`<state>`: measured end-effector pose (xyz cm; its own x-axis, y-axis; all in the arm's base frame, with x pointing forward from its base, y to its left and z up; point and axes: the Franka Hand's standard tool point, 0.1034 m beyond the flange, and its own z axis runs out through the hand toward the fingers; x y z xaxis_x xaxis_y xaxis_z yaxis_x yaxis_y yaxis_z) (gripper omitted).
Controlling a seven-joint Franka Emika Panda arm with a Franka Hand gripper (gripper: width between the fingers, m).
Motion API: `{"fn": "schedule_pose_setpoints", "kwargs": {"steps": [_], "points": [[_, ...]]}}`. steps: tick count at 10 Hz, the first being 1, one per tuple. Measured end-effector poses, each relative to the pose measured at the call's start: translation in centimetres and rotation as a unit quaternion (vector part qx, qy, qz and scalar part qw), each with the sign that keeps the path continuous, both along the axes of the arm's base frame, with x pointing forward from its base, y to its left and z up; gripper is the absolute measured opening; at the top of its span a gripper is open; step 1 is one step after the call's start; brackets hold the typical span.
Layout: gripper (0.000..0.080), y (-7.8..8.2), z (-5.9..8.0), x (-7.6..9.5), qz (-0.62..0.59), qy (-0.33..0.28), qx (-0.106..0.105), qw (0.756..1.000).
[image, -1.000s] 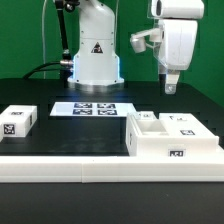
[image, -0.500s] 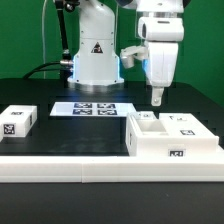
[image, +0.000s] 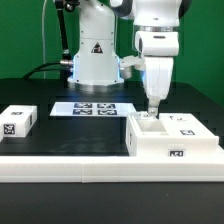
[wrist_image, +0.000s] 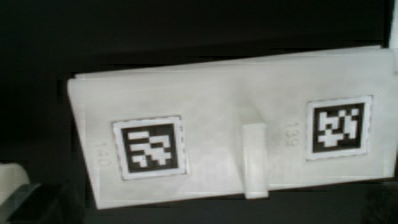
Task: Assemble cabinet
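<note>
Table [image: 80, 135]: black top, white ledge [image: 70, 168] along near edge; bare room mid-table.
Cabinet [image: 175, 142]: nearest, exterior view's right, just behind ledge; compartments open upward, front tag [image: 177, 153].
Gripper [image: 152, 112]: behind cabinet's compartment at exterior view's left end, tips just above rim; jaws wide, holding nothing.
Wrist view: white cabinet face w/ two tags [wrist_image: 146, 150], slim ridge [wrist_image: 254, 160] btwn them.
Block [image: 17, 121]: small, white, tagged; exterior view's left, well apart from cabinet.
Marker board [image: 92, 108]: flat, farther back, btwn block & cabinet.
Robot base [image: 95, 55]: rear, behind board; green wall [image: 30, 30] beyond.
</note>
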<state>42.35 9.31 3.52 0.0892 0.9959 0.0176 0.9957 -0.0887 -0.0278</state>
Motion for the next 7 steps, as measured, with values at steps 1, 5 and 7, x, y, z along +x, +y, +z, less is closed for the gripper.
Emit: {"fn": "schedule_pose_setpoints", "kwargs": {"steps": [1,5,7], "points": [[0.0797,0.1,-0.3,0.1,-0.001,-0.004,0.004,1.000],[0.0797,-0.3,-1.3,0.0,-0.009,-0.007,0.011,1.000],[0.0797,-0.5,-1.4,0.1,-0.011,-0.007,0.011,1.000]]}}
